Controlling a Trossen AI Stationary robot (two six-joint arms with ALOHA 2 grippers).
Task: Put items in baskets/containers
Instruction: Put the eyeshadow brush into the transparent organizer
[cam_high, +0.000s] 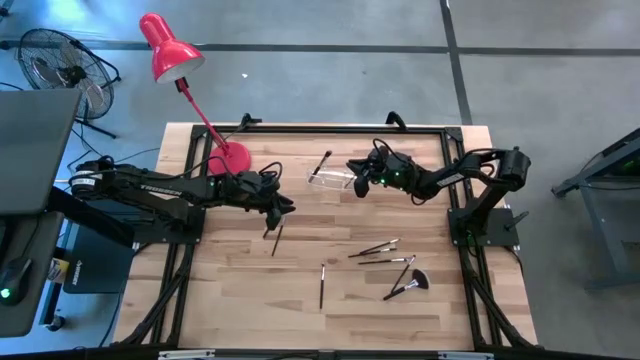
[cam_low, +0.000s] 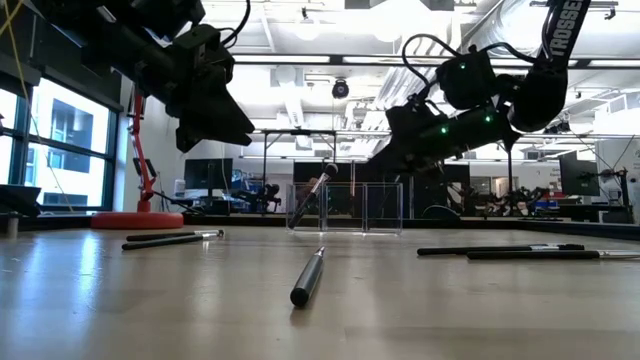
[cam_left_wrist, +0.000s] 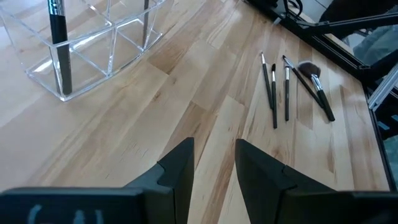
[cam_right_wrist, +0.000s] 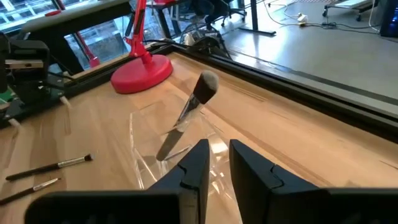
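Observation:
A clear plastic holder (cam_high: 330, 179) (cam_low: 345, 208) stands on the wood at the table's far middle. Two brushes lean tilted inside it, bristle heads up. My right gripper (cam_right_wrist: 219, 163) hovers just to the holder's right, open, with nothing between its fingers. My left gripper (cam_high: 283, 208) (cam_left_wrist: 214, 165) waits left of centre above the table, open and empty. The other brushes lie flat: two (cam_high: 277, 238) below the left gripper, one (cam_high: 322, 285) near the middle, and several (cam_high: 385, 255) at the right with a fan-headed brush (cam_high: 410, 283).
A red desk lamp stands with its round base (cam_high: 230, 158) at the far left, close to my left arm. The black frame rail (cam_high: 320, 128) runs along the far edge. Bare wood lies between the holder and the loose brushes.

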